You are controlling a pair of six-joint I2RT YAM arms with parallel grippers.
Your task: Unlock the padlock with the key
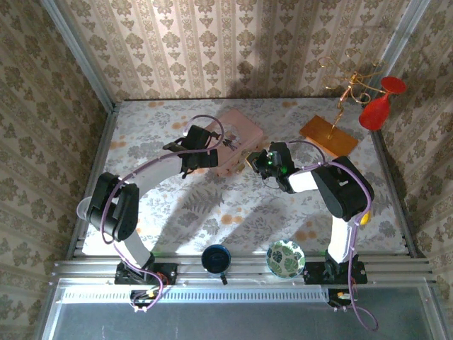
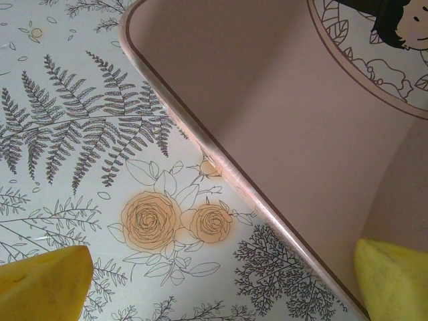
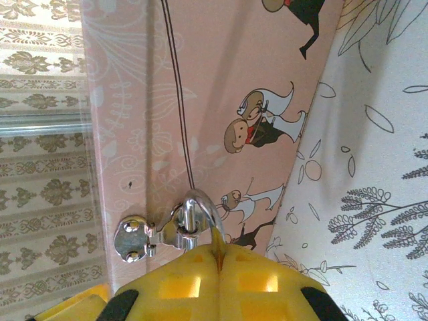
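Observation:
The padlock (image 3: 209, 212) hangs on the front of the pink box (image 3: 221, 80). Its thin silvery shackle loops through the box's metal hasp (image 3: 134, 239). My right gripper (image 3: 219, 253) is shut on the padlock's body, so just a brass sliver shows between the yellow fingers. From above, the right gripper (image 1: 259, 161) sits at the near right corner of the pink box (image 1: 239, 129). My left gripper (image 2: 224, 284) stands open and empty, straddling the pink box's (image 2: 287, 120) rim. In the top view the left gripper (image 1: 204, 159) is at the box's near left side. The key is out of view.
A gold wire stand on an orange base (image 1: 328, 132) and a red goblet (image 1: 378, 108) stand at the back right. A dark blue cup (image 1: 215, 258) and a green patterned bowl (image 1: 286, 258) sit at the near edge between the arm bases. Papered walls enclose the floral table.

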